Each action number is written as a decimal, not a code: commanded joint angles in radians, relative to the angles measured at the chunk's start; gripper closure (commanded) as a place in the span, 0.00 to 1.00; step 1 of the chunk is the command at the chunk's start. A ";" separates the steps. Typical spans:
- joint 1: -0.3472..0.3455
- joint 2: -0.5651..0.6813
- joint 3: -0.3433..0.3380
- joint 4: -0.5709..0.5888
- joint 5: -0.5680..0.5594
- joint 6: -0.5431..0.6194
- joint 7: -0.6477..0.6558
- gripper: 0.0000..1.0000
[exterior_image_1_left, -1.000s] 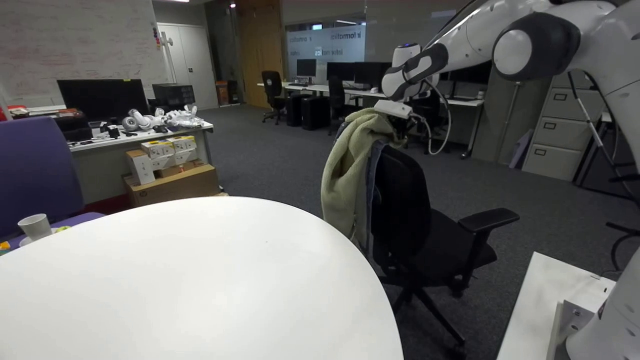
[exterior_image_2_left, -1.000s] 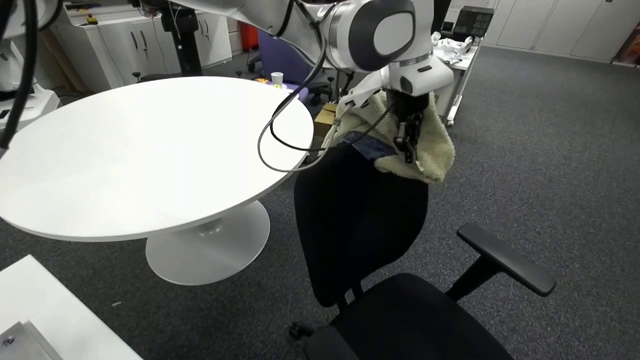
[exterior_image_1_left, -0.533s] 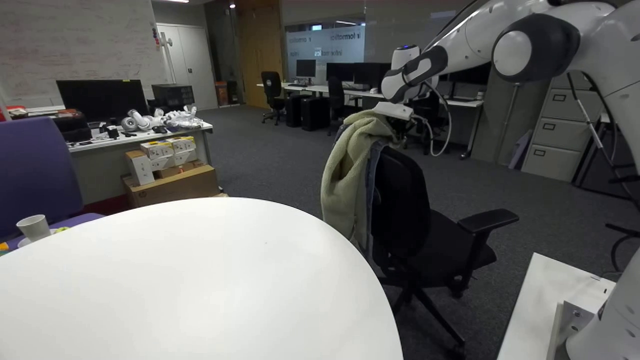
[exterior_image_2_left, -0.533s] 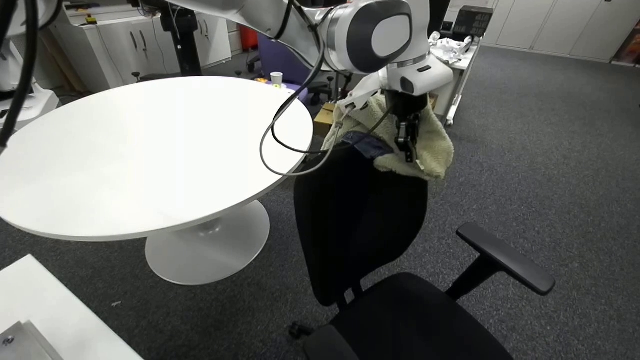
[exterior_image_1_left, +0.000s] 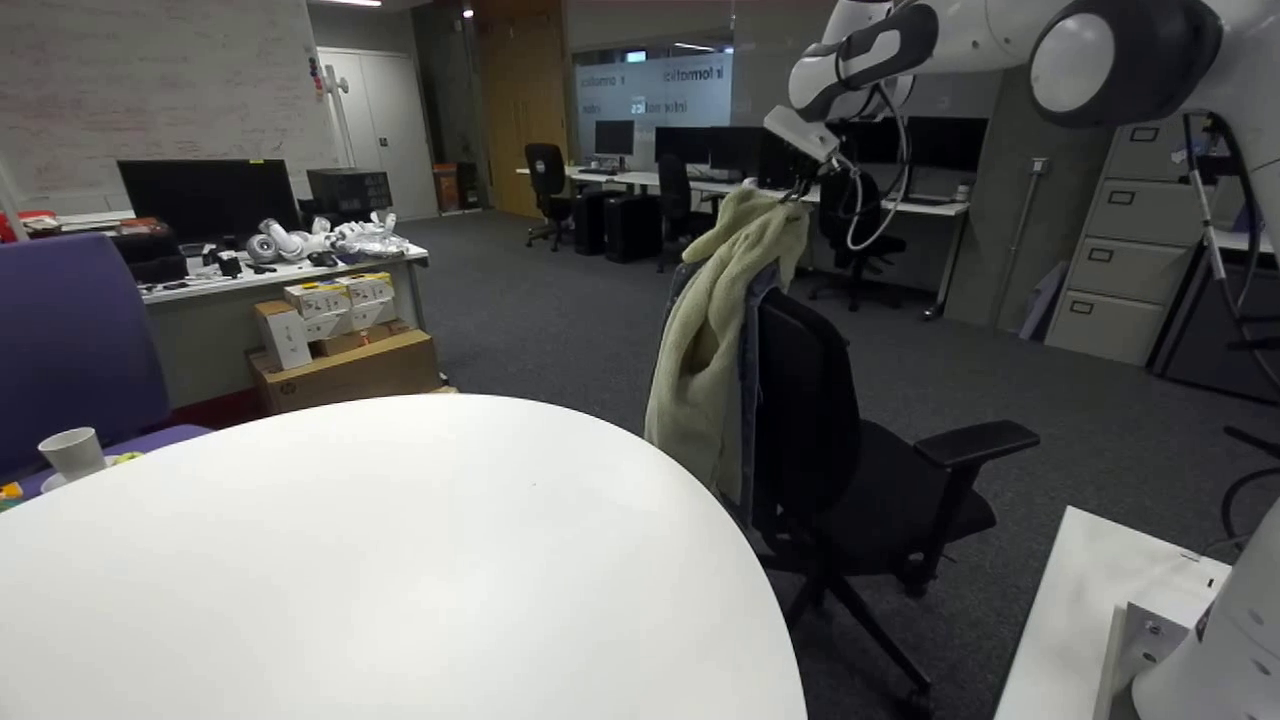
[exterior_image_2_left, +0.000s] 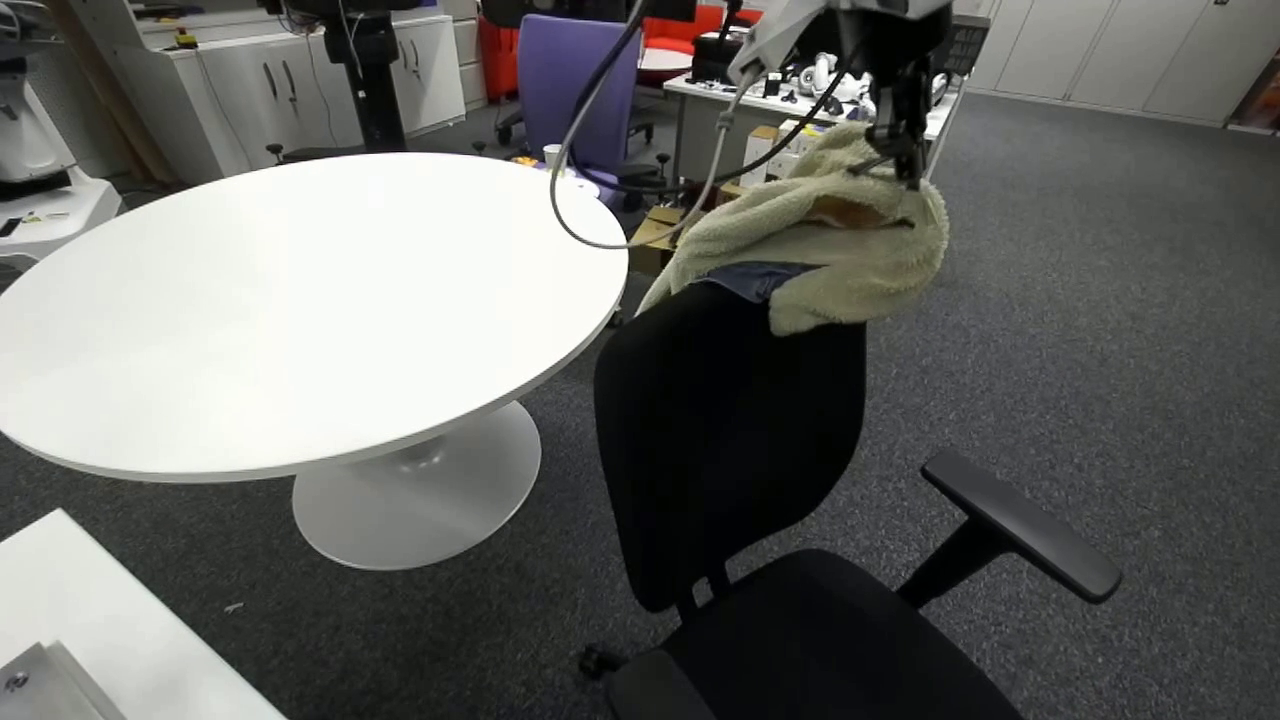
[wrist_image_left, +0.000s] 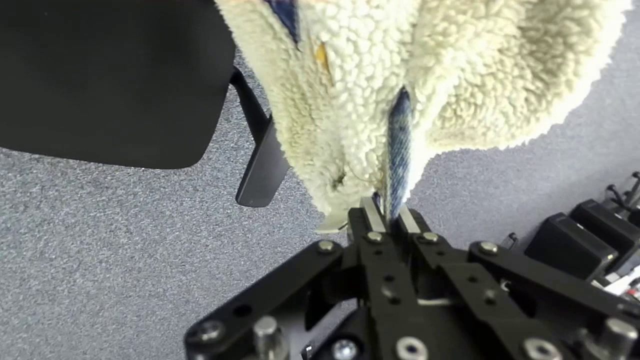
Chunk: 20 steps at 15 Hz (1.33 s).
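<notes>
A denim jacket with cream fleece lining hangs over the back of a black office chair, its fleece side outward. In the wrist view my gripper is shut on a narrow denim-edged fold of the jacket. From there the fleece spreads upward in that view. In an exterior view the gripper stands above the chair back, pulling the top of the jacket up into a peak. Most of the jacket still drapes down the chair's table side. The fingertips are partly hidden by cloth in the exterior views.
A round white table stands close beside the draped jacket. The chair's armrest sticks out to one side. A purple chair holds a white cup. Cables loop from the wrist near the table edge. Cardboard boxes lie beyond.
My gripper has risen from beside the chair back, drawing the upper part of the jacket up with it. The cloth's lower part stays on the chair, which has hardly moved.
</notes>
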 joint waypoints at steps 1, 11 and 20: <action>-0.073 -0.050 -0.029 0.029 0.068 0.020 0.037 0.98; -0.175 -0.077 -0.114 0.004 0.163 0.067 0.160 0.98; -0.170 -0.163 -0.068 -0.066 0.219 0.373 -0.014 0.98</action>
